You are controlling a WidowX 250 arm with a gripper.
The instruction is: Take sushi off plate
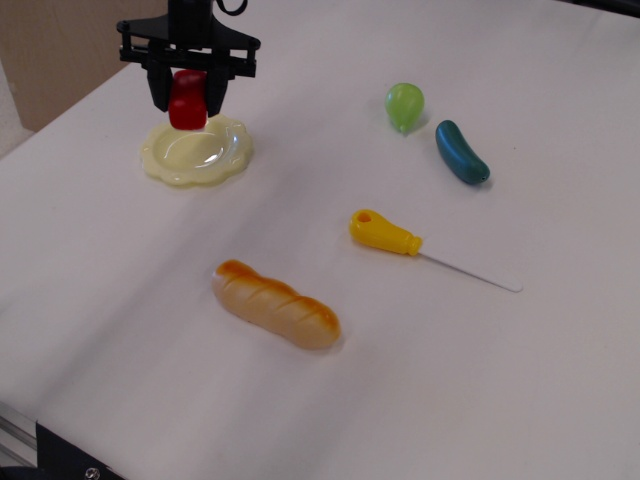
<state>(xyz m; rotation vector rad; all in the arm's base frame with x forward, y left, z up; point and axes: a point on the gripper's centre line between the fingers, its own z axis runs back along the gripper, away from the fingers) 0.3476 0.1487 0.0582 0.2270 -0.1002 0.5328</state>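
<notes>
Observation.image shows the hand [188, 98] clenched on the sushi [187, 100], held above the plate [196, 152]. It looks light, stiff and glossy, so a side grip could slip.

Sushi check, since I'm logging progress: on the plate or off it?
Off. The gripper holds the sushi above the bare plate.

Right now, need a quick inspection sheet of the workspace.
Surface: white table, bare in front.
Job's things: sushi lifted clear of the plate; plate empty.
Clutter: bread loaf, yellow-handled tool, green pear, teal cucumber, all apart.
Grippers: claw shut on the sushi above the plate.
Cables: black loop at the wrist.
Surroundings: tan panel behind left.
</notes>
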